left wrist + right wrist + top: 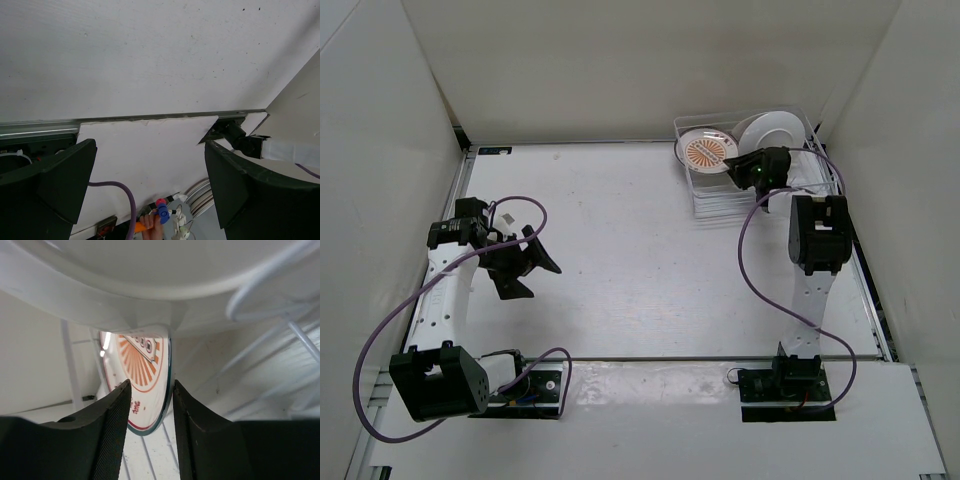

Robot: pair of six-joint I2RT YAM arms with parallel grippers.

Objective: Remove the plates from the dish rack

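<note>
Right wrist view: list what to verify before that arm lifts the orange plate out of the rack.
1. Orange plate rim sits between the right gripper fingers: ok.
2. Fingers firmly clamped on the rim: not yet.
3. Clearance from the white plate, which looms right above the wrist camera: likely not ok.
4. Left gripper open and well away from the dish rack: ok.
5. Plate free of the rack's tines: cannot tell.

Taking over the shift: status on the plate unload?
Left end effector open, far from rack. Right end effector astride orange plate rim in rack, not yet gripping. White plate close beside it.
</note>
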